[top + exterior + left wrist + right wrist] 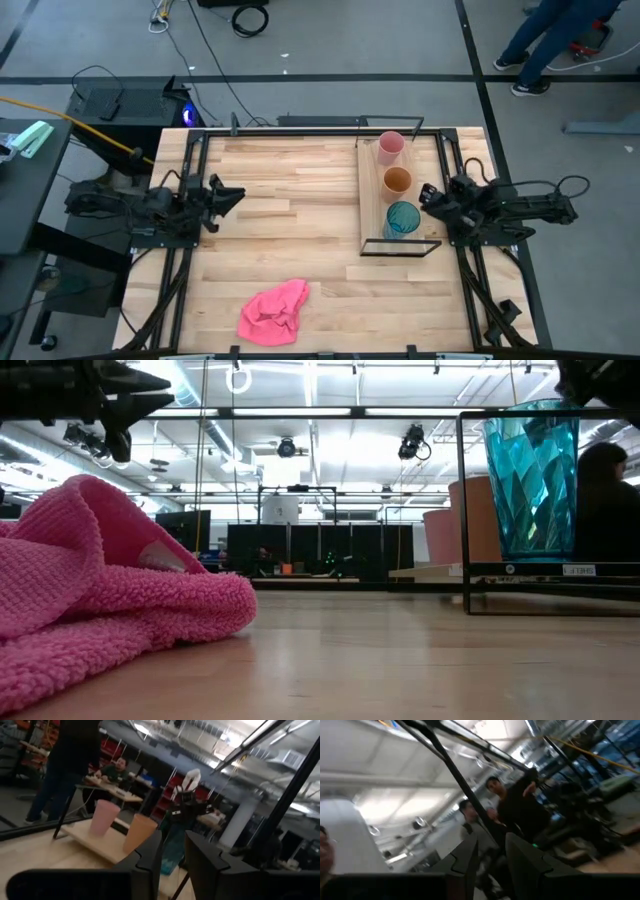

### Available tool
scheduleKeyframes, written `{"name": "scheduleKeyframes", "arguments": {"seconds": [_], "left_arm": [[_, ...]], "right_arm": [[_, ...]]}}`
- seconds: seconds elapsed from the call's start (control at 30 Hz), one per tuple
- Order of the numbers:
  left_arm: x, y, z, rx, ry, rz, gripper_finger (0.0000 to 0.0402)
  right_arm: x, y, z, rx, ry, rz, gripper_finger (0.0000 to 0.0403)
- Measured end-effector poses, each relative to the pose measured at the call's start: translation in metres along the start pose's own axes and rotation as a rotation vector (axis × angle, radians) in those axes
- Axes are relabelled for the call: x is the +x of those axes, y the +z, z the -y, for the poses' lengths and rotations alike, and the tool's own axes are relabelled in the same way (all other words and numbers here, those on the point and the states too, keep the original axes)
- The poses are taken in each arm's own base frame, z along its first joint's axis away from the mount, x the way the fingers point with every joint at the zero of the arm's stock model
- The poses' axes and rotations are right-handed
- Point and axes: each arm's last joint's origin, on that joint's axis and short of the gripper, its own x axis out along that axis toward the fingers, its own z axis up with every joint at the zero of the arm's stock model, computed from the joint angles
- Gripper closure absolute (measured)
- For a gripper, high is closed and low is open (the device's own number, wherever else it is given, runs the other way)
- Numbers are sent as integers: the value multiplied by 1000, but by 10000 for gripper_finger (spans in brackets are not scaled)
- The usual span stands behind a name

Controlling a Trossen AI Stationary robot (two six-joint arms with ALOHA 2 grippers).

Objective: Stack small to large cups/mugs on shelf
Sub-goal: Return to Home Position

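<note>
The pink cup (391, 146), orange cup (398, 181) and teal cup (403, 217) stand in a row on the shelf (371, 200), right of middle. The left gripper (235, 194), at the left, and the right gripper (428, 197), beside the teal cup, are each open a little and empty, so the job looks done.

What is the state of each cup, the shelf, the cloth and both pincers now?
shelf: on the table, holds three cups
pink cup: upright on the shelf, not nested
orange cup: upright, middle of the row
teal cup: upright, not nested
pink cloth: crumpled on the table
left pincer: open, empty
right pincer: open, empty
</note>
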Motion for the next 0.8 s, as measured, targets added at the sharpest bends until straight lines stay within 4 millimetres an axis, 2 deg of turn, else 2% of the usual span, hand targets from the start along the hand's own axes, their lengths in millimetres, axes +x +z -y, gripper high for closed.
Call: {"name": "scheduleKeyframes", "arguments": {"seconds": [0.43, 0.8], "left_arm": [[-1, -16, -8, 111, 63, -156, 316], [-2, -17, -8, 121, 68, -167, 316]], "right_arm": [[-2, -14, 12, -206, -105, -151, 295], [-2, -12, 13, -437, -144, -135, 295]]}}
